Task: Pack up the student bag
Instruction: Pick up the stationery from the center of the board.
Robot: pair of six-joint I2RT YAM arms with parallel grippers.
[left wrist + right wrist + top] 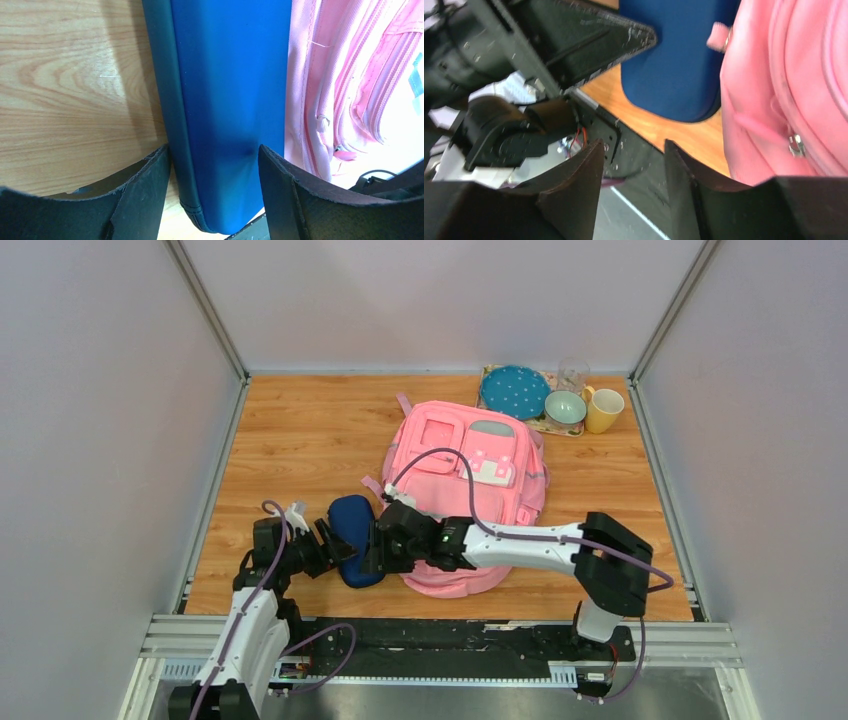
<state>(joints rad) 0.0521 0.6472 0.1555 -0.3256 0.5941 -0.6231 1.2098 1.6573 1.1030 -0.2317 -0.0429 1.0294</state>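
Pink backpack [512, 490] lies flat, touching the blue case [225, 100] that the left gripper [214, 150] clamps between its fingers. Right gripper [634, 150] hangs spread and empty, the backpack's near corner just beside its fingers.

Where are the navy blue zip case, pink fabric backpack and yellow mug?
navy blue zip case [225, 110], left wrist view, middle of its smooth face.
pink fabric backpack [440, 430], top external view, upper front pocket.
yellow mug [603, 418], top external view, its side wall.

White arms [525, 543], black fingers [145, 192], purple cables [437, 451]
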